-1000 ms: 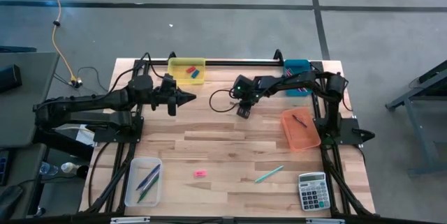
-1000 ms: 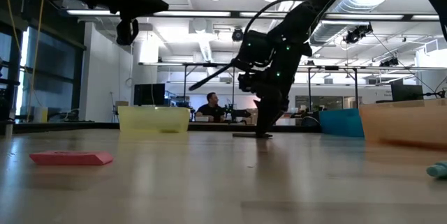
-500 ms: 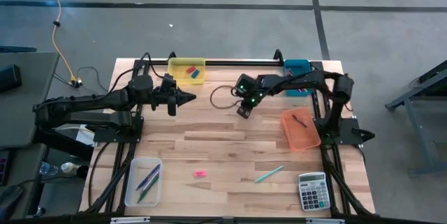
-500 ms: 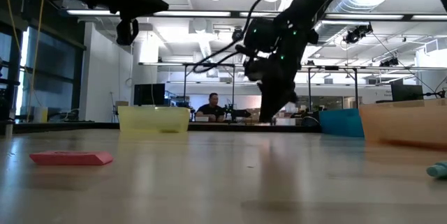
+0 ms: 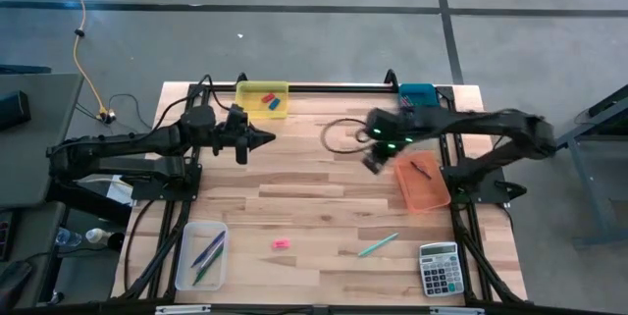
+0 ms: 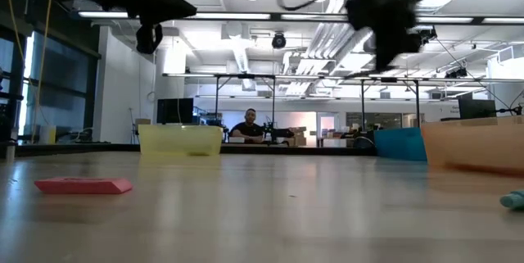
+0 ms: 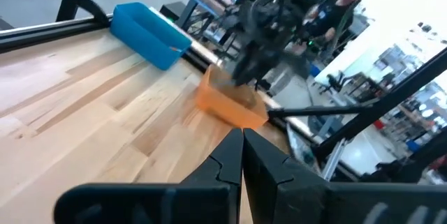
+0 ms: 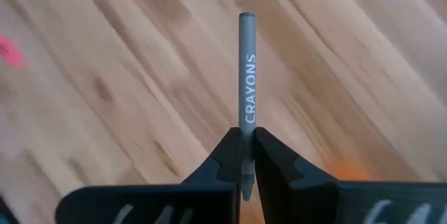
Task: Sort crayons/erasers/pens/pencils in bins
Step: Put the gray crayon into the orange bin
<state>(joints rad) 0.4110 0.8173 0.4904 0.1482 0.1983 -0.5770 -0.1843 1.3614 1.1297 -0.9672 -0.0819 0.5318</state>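
the right fingers [image 8: 242, 155] pinch a light, stiff, likely brittle grey crayon [image 8: 246, 77] near its pointed tip, toward 3 o'clock of the bench [image 5: 314, 183], while the left fingers [image 7: 242, 155] are pressed together.

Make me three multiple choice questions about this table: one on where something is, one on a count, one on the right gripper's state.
1. Where is the calculator?
A. beside the yellow bin
B. near table corner on the right arm's side
C. inside the clear bin

2. How many bins?
A. two
B. three
C. four

3. The right gripper is:
A. shut on a grey crayon
B. open, empty
C. holding the pink eraser

Answers: B, the high view shows it there; C, yellow, teal, orange, clear; A, the right wrist view shows the grip.
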